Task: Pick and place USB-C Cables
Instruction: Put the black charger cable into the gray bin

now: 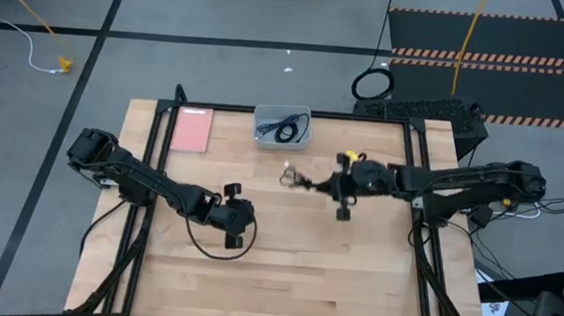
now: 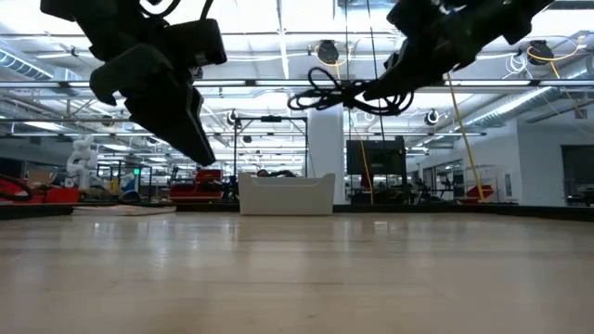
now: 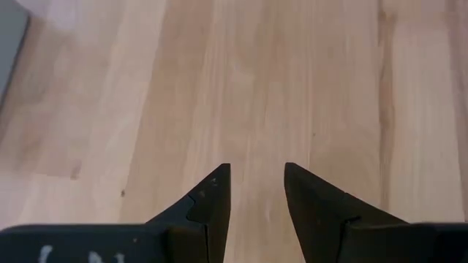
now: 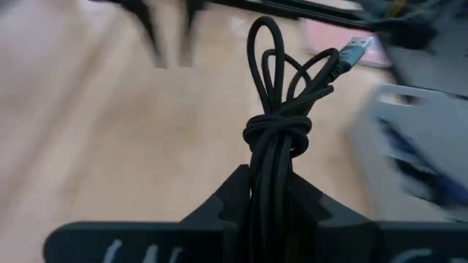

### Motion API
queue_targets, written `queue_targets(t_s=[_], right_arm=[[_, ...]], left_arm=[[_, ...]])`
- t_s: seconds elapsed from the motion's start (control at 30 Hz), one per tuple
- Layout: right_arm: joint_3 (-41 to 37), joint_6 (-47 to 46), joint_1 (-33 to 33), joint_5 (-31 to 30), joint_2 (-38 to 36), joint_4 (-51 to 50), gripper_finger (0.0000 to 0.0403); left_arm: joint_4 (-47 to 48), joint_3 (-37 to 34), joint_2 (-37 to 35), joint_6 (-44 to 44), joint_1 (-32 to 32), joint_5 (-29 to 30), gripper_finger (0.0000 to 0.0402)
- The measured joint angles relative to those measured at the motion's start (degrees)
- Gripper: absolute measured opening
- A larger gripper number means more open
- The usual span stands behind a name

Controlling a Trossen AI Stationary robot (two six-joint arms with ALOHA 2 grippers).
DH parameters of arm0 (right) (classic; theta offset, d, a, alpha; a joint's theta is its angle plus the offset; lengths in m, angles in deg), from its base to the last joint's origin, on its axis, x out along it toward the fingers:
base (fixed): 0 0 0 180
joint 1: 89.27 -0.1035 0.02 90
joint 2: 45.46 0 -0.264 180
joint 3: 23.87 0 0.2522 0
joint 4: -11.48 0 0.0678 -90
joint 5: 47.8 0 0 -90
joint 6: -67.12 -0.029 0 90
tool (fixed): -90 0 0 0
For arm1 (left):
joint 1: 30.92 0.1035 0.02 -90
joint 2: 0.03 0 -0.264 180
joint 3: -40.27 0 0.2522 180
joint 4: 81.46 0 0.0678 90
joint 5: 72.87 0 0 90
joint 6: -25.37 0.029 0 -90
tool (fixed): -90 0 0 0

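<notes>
A black USB-C cable (image 4: pixel 276 124), bundled and knotted with a silver plug end (image 4: pixel 356 50), sits in my right gripper (image 1: pixel 305 184), which is shut on it above the table's middle, short of the white tray (image 1: pixel 281 138). The cable shows high in the low view (image 2: pixel 339 96), clear of the wood. The tray at the table's far edge holds a black cable and a blue-purple one (image 1: pixel 282 128). My left gripper (image 3: pixel 256 191) is open over bare wood left of centre, holding nothing. My right gripper holds the black cable bundle by the strands below its knot (image 4: pixel 270 175), pinched between the two fingers. The fingers slant downward, coming from the table's right. The bundle sticks out ahead of the fingertips, loops and plug forward, lifted clear of the table.
A pink card (image 1: pixel 193 130) lies at the table's far left corner. A black ring-shaped coil (image 1: pixel 372 85) and a yellow cord (image 1: pixel 33 11) lie on the floor beyond the table. Bare wood (image 1: pixel 284 268) spreads across the near half.
</notes>
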Motion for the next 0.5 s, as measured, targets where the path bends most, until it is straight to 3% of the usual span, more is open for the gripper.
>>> queue_targets(t_s=[0.2,0.33,0.5], right_arm=[[2.04,7.71,8.13,0.41,0.58,-0.56,0.0041],[5.06,10.58,13.44,0.63,2.33,-0.17,0.0041],[8.87,12.0,19.29,5.27,5.7,3.77,0.0041]], left_arm=[[-0.95,-1.79,0.0,-2.62,0.1,1.5,0.0131],[-6.35,-4.32,0.02,-3.8,0.36,1.88,0.0131],[-11.64,-7.54,0.02,-6.11,0.25,1.98,0.0131]])
